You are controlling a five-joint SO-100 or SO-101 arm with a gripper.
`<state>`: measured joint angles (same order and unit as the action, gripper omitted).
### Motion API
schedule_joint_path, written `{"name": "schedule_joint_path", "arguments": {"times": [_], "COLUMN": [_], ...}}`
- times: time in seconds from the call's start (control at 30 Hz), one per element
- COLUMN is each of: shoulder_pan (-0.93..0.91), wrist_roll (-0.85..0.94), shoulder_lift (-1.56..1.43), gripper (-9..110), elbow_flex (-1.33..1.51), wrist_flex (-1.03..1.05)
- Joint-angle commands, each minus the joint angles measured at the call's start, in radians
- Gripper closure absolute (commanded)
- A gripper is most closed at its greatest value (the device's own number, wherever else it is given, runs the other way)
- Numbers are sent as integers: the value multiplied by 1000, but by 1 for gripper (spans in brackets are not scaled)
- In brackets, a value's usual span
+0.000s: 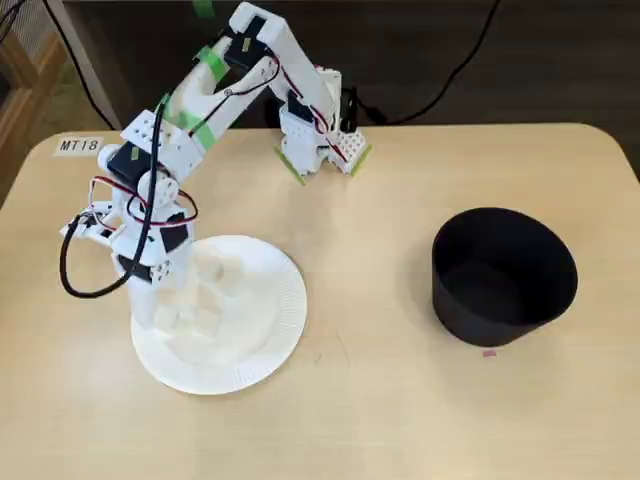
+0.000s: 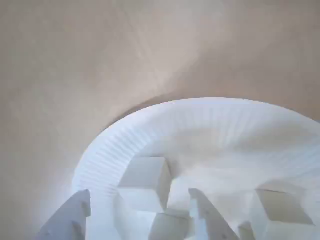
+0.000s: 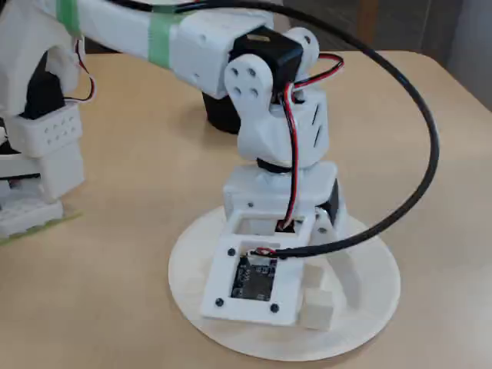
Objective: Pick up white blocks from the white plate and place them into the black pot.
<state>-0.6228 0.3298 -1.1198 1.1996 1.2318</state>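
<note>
My tool [image 2: 140, 212], jaws apart, straddles 1 of the white blocks [image 2: 144, 182] at the white plate's [image 1: 275, 330] 9 o'clock; black pot [image 1: 505, 275] waits across the desk [image 1: 370, 420].

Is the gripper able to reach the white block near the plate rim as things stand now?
Probably yes. In the wrist view the gripper is open just above the white plate, its fingertips on either side of that white block. A second block also lies between them, and other blocks sit close by.
</note>
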Motion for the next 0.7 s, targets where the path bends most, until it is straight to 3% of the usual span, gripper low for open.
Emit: {"name": "schedule_joint_path", "arguments": {"times": [0.0, 0.37, 0.43, 0.53, 0.67], "shoulder_pan": [14, 23, 31, 37, 46], "wrist_roll": [15, 17, 2, -32, -17], "shoulder_lift": [-35, 32, 49, 75, 61], "gripper": [74, 77, 83, 104, 104], "elbow_flex": [-44, -44, -44, -52, -69], "wrist_flex": [-20, -32, -44, -69, -60]}}
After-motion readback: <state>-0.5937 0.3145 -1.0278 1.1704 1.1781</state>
